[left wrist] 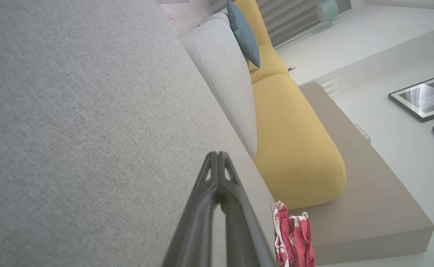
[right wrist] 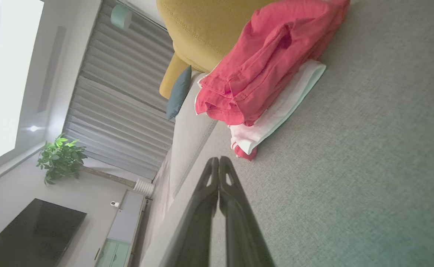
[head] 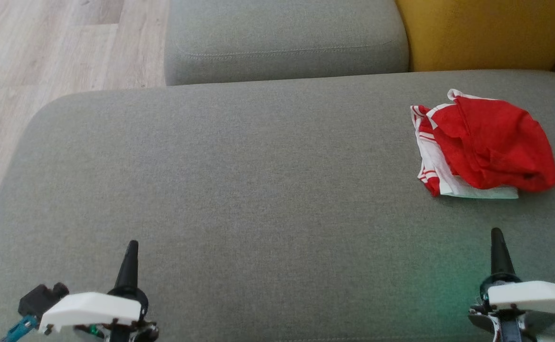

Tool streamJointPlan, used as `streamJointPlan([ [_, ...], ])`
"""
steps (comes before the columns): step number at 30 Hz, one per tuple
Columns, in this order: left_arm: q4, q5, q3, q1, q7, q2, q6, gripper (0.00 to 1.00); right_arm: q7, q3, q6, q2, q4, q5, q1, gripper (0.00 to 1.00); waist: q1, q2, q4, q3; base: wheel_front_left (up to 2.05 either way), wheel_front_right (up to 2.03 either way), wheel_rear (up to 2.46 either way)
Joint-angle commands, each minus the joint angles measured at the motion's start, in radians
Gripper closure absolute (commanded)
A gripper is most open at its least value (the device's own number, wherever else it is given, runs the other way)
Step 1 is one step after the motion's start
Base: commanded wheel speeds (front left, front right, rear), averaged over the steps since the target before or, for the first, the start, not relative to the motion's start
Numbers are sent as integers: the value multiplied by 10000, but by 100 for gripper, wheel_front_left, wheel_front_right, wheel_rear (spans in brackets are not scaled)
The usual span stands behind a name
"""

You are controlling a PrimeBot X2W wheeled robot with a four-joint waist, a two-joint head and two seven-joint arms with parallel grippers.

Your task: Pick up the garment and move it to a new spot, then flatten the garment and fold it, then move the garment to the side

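The red and white garment (head: 488,142) lies in a loose, layered bundle on the grey sofa seat (head: 258,166), toward its right edge and nearer the far edge than the near one, just short of the yellow back cushion (head: 486,33). The red cloth sits on top. A white layer with red stripes shows beneath it along the bundle's left and near sides, and from the right wrist view (right wrist: 265,70) the layers are stacked with stitched hems facing the camera.

The long axis slants from the far left of the bundle toward its near right. I cannot tell which end is collar or hem.

Lying off to one side, it leaves the broad middle of the seat bare. I judge this fits two stages. It may be a rumpled heap waiting to be lifted to a new spot, or a roughly folded garment already set aside. The layering leans toward the second, but the pictures do not settle it.

The right gripper (head: 497,237) rests low at the near edge, near the garment but apart from it, fingers pressed together on nothing. The left gripper (head: 131,249) sits at the near left, well apart from the garment, fingers likewise together and holding nothing. Both read as parked, out of the way of the cloth.
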Motion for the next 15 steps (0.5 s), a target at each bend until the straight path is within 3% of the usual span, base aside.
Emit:
streamJointPlan([
  [1,-287,-403,344,-619,125,132,-137,100,137,43,-4,-46,-386,466,-640,100,0,0,-7,22,0,0,0],
  [15,-222,-1785,747,-902,532,137,-322,100,542,-80,-5,-52,-460,1979,-844,100,0,0,-40,129,0,0,0],
])
